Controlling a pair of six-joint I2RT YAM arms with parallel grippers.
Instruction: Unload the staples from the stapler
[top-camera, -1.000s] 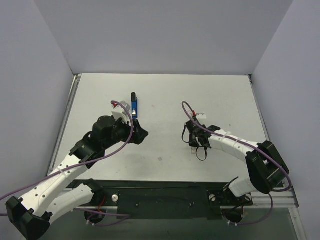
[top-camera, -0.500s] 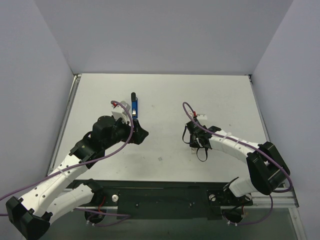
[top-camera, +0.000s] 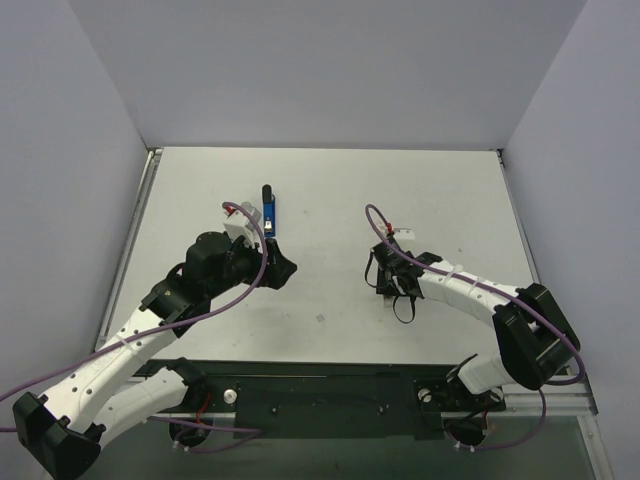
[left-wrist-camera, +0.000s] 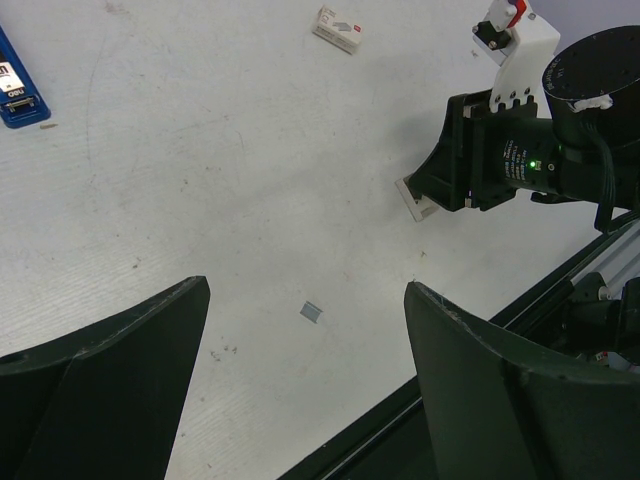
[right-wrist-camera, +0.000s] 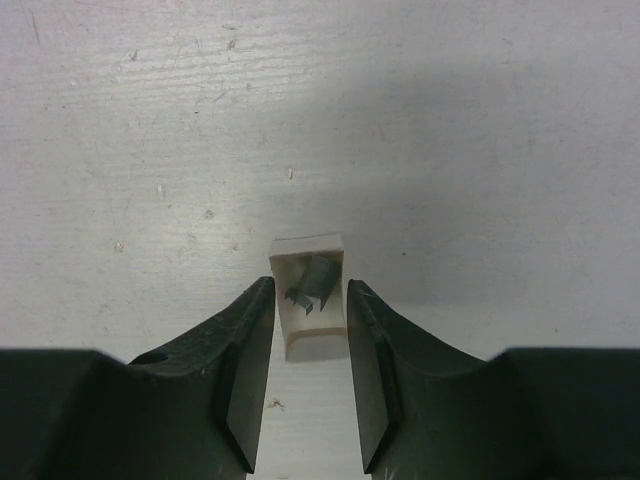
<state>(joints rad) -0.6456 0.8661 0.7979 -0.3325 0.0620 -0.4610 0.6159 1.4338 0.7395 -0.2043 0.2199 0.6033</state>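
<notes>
The blue stapler (top-camera: 268, 213) lies on the table at the back left, its end also showing in the left wrist view (left-wrist-camera: 18, 92). My left gripper (top-camera: 281, 268) is open and empty just in front of the stapler; in its own view (left-wrist-camera: 307, 285) the wide jaws frame bare table and one small silver staple bit (left-wrist-camera: 311, 312). My right gripper (top-camera: 386, 288) sits right of centre. In its own view (right-wrist-camera: 310, 290) the jaws are opening on both sides of a small white tray (right-wrist-camera: 312, 335) that holds a bent strip of staples (right-wrist-camera: 316, 281).
A small white staple box (top-camera: 403, 232) with red print lies behind the right gripper, also in the left wrist view (left-wrist-camera: 338, 29). The loose staple bit (top-camera: 320, 319) lies near the table's front middle. The black front rail (top-camera: 330, 385) runs along the near edge.
</notes>
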